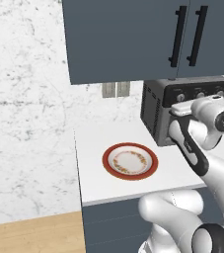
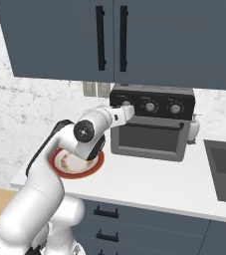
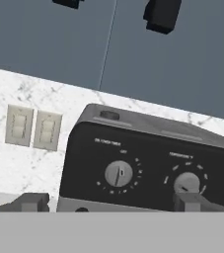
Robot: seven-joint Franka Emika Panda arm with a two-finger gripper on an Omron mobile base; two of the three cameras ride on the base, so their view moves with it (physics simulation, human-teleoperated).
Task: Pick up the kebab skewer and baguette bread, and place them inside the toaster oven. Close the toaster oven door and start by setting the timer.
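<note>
Two dark fingertips of the white arm's gripper (image 3: 111, 202) stand wide apart, empty. Just beyond sits the boxy dark grey toaster oven (image 3: 153, 163), door (image 2: 149, 138) shut

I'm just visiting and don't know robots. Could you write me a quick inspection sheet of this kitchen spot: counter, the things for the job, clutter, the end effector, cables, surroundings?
Surface: white counter, tidy.
Job's things: toaster oven stands at the back, its door shut; kebab skewer and baguette bread not seen on the red-rimmed plate.
Clutter: a small white bottle beside the oven.
End effector: end effector open, holding nothing, level with the oven's left knob.
Cables: nothing seen.
Surroundings: blue-grey cabinets overhead, marble wall with two switches, sink at the right.
</note>
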